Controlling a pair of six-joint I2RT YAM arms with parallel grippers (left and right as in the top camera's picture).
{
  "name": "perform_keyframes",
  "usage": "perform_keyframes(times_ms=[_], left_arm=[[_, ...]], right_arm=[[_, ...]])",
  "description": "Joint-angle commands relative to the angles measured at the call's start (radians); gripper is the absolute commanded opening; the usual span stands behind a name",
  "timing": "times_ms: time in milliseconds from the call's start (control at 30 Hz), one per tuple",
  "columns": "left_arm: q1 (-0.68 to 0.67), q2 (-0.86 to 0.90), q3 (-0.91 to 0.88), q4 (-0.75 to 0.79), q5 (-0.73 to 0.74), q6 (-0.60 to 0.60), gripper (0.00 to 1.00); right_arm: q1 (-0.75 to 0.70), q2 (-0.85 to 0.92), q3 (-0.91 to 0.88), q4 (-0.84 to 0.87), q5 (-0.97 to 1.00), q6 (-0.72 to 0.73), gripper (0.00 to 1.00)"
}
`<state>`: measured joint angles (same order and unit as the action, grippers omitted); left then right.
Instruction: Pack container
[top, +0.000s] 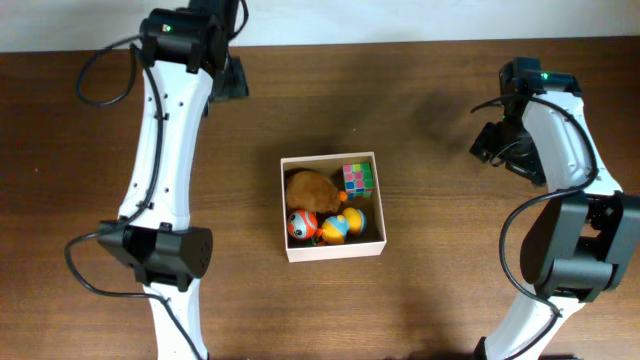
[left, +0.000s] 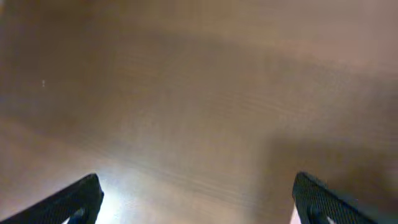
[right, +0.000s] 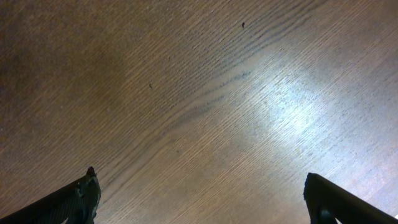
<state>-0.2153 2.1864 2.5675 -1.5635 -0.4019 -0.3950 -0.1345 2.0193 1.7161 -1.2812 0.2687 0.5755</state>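
Overhead view: even, moderate light. The counter (top: 440, 250) reads dark brown and is fairly sharp, with only faint soft shadows. The white walls of the container (top: 334, 251) are bright, not blown out.
Left wrist view: out of focus, grain smeared. There's a glare patch low left and a dark shadow lower right.
Right wrist view: crisp grain, broad glare across the right half, dimmer upper left.
Left end effector (left: 196, 177) and right end effector (right: 200, 173) fingers are dark silhouettes in the bottom corners.

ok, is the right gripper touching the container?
Apart. The overhead view shows the right gripper well off to the side, with bare wooden table between it and the container; the right wrist view shows only wood between its open fingers.
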Motion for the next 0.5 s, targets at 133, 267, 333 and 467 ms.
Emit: perform_keyframes(times_ms=[133, 267, 333, 467], left_arm=[[0.013, -0.262, -0.140, 0.295, -0.027, -0.011, 0.99], [0.037, -0.442, -0.401, 0.561, 0.048, 0.057, 0.99], [0.054, -0.530, -0.534, 0.665, 0.093, 0.081, 0.99], [0.098, -0.741, -0.851, 0.834, 0.181, 0.149, 0.99]], right_arm=[[-0.003, -0.004, 0.000, 0.000, 0.005, 0.010, 0.99], [-0.003, -0.004, 0.000, 0.000, 0.005, 0.010, 0.99], [-0.003, -0.004, 0.000, 0.000, 0.005, 0.010, 0.99], [-0.003, -0.004, 0.000, 0.000, 0.005, 0.010, 0.99]])
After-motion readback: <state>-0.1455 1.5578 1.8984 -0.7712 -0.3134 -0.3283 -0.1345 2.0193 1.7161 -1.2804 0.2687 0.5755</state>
